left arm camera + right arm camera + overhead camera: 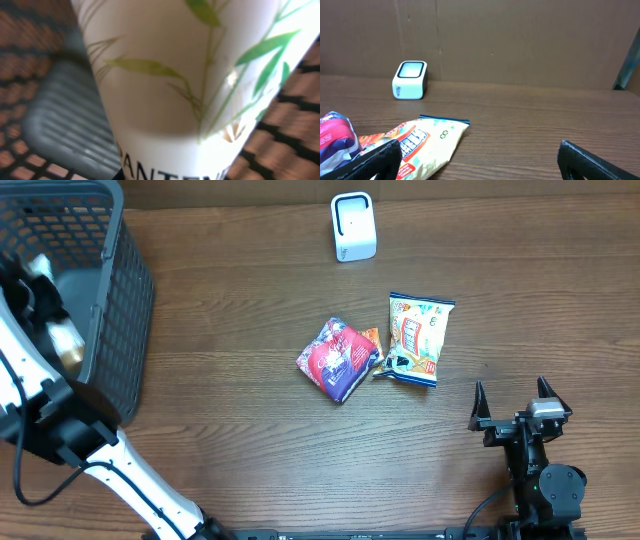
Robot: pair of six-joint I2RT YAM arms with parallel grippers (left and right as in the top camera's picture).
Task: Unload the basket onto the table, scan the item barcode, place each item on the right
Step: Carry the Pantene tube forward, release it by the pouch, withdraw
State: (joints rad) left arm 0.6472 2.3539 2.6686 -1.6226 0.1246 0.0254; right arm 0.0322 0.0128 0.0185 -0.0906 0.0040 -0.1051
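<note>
Fingers of the left gripper (45,305) pinched shut, seemingly on the white leaf-printed Pantene bottle (190,75), down in the dark mesh plastic basket (120,300). Right gripper (510,395) gapes idle. Barely begun, I'd say: lift-out and the small white boxy scanner (353,226) still ahead.

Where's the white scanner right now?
Overhead, the white scanner stands near the far edge of the table, beyond the yellow snack bag and red packet.
</note>
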